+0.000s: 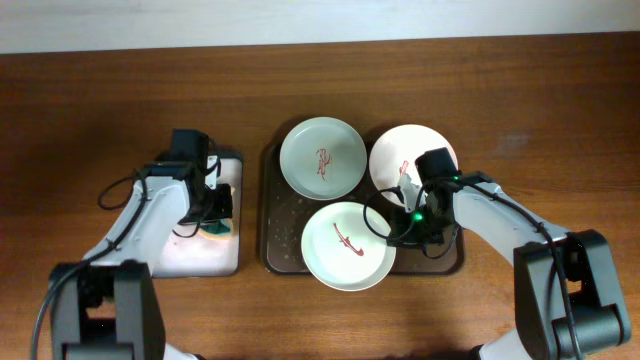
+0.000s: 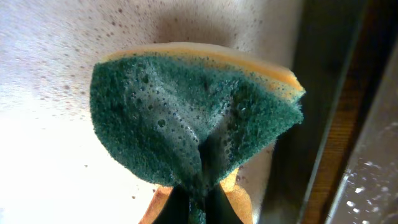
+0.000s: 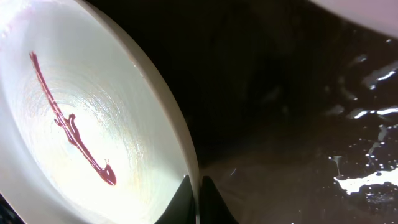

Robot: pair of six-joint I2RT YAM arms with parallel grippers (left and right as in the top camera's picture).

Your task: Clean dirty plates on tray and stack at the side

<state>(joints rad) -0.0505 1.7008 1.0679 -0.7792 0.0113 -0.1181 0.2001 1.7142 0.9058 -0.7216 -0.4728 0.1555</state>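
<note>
Three round plates with red sauce smears lie on the dark tray (image 1: 272, 250): a pale green one at the back left (image 1: 322, 157), a white one at the back right (image 1: 400, 152), a pale one at the front (image 1: 345, 245). My right gripper (image 1: 402, 228) is shut on the right rim of the front plate (image 3: 81, 124), one finger on each side of the rim (image 3: 198, 199). My left gripper (image 1: 212, 215) is shut on a sudsy green and yellow sponge (image 2: 193, 118) over the white sponge tray (image 1: 200, 255).
The sponge tray's white floor (image 2: 50, 74) is speckled with suds. The dark tray's floor (image 3: 298, 124) is wet. Brown wooden table (image 1: 100, 110) lies all round, with a pale wall strip at the back.
</note>
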